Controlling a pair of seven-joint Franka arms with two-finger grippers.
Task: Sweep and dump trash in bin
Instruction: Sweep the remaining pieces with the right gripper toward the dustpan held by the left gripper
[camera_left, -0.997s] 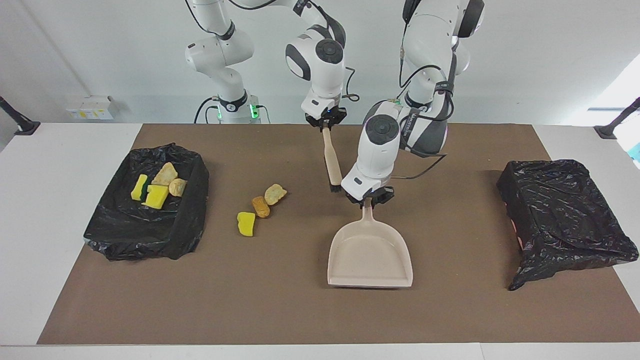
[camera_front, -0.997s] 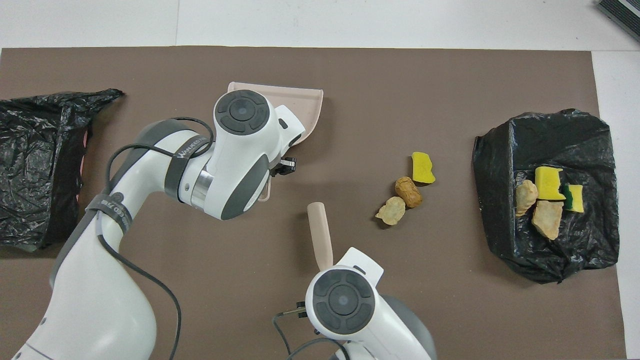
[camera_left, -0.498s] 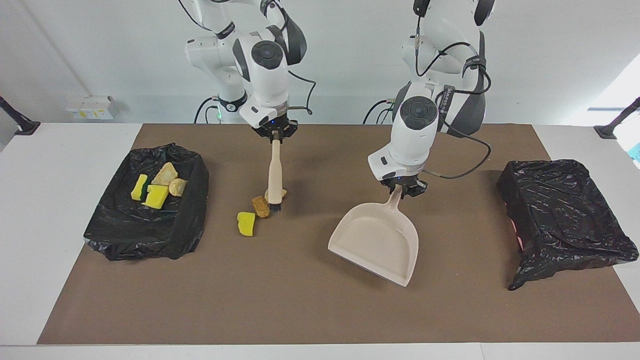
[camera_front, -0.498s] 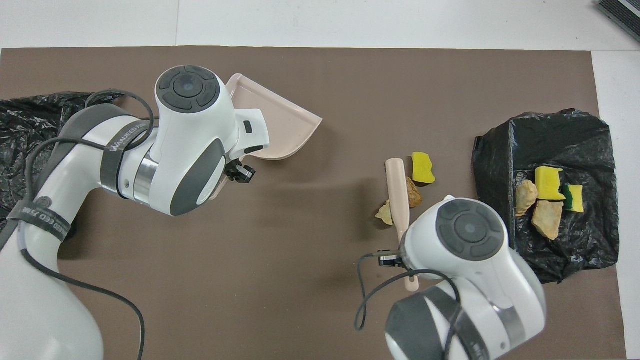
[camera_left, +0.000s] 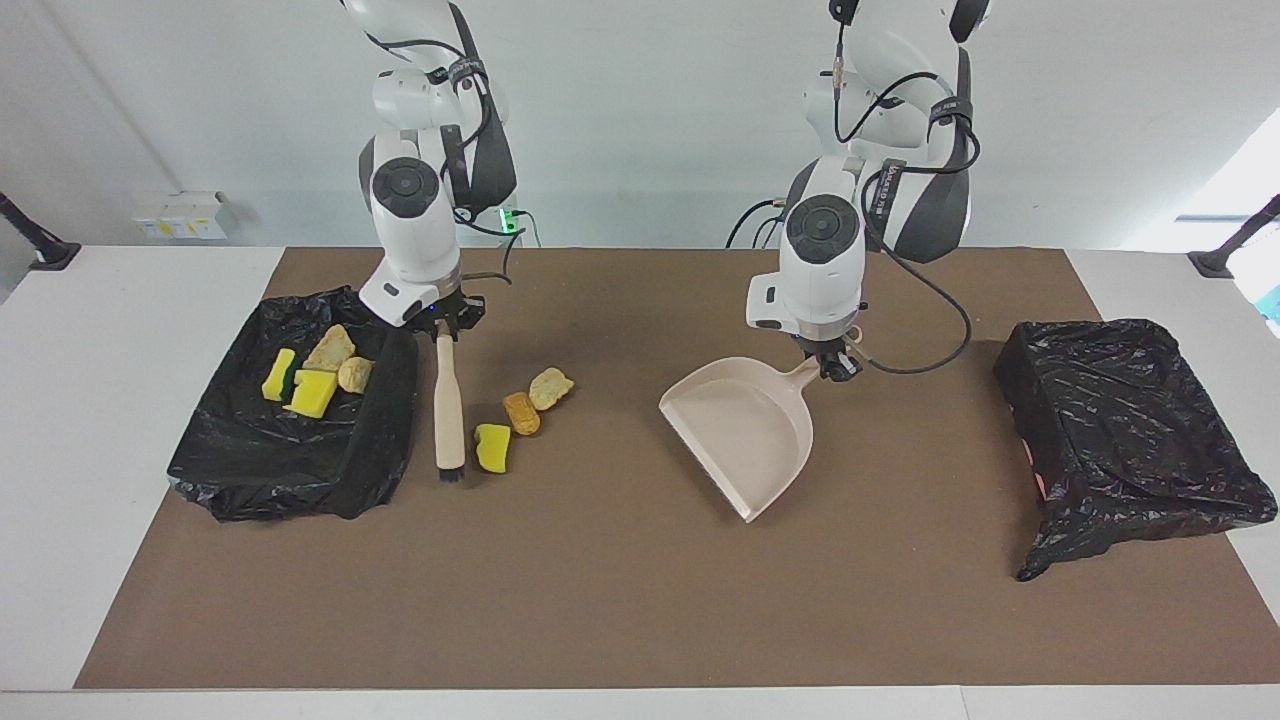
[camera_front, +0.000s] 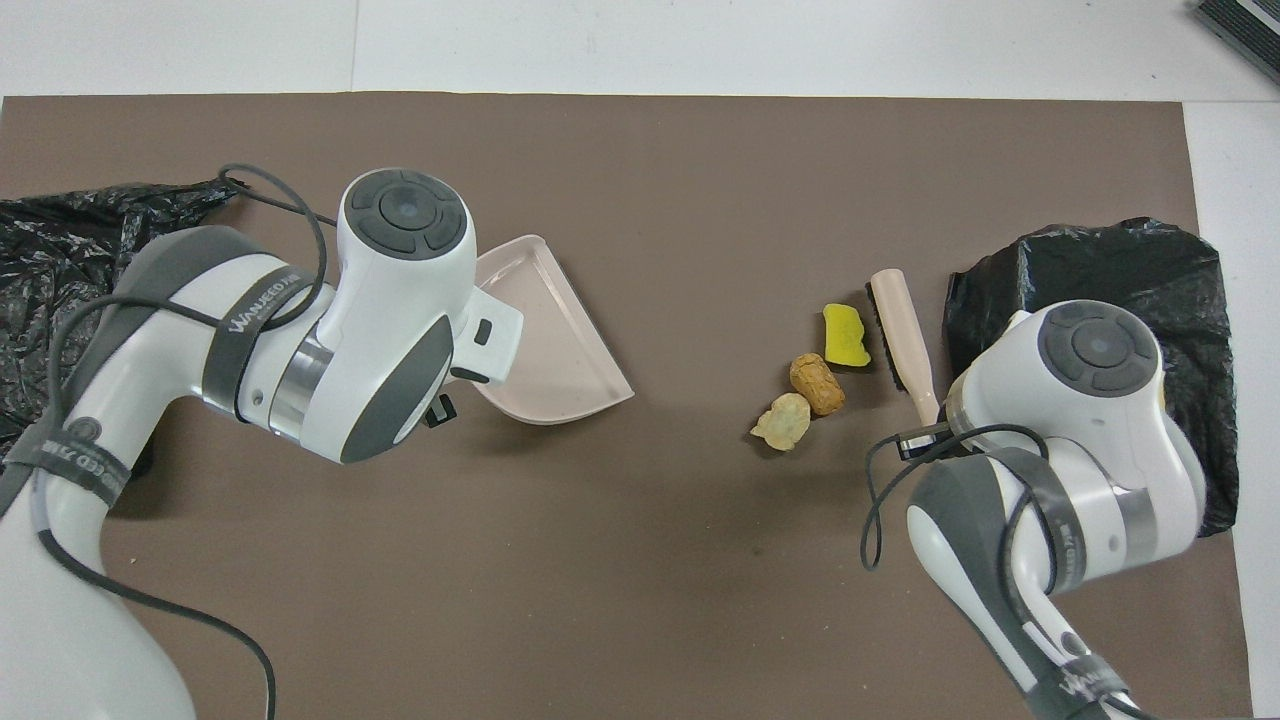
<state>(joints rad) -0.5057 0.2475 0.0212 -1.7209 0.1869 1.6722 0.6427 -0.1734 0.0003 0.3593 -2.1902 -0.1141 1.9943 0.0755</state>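
Three pieces of trash lie on the brown mat: a yellow sponge bit (camera_left: 492, 447) (camera_front: 845, 335), an orange-brown chunk (camera_left: 521, 412) (camera_front: 817, 383) and a pale beige chunk (camera_left: 550, 387) (camera_front: 783, 421). Several more pieces (camera_left: 312, 372) lie in the black-lined bin (camera_left: 380, 440) (camera_front: 1100, 260) at the right arm's end. My right gripper (camera_left: 443, 328) is shut on the beige brush (camera_left: 448, 405) (camera_front: 903, 345), whose bristles point down between the bin and the yellow bit. My left gripper (camera_left: 832, 368) is shut on the handle of the beige dustpan (camera_left: 745, 430) (camera_front: 550, 340), its mouth turned toward the trash.
A second black bag-covered box (camera_left: 1130, 430) (camera_front: 60, 290) stands at the left arm's end of the mat. Bare brown mat (camera_left: 600, 600) stretches between the dustpan and the trash and along the edge farthest from the robots.
The right arm carried the brush over the trash to the bin's side of it. The left arm swung the dustpan round so that its mouth faces the trash.
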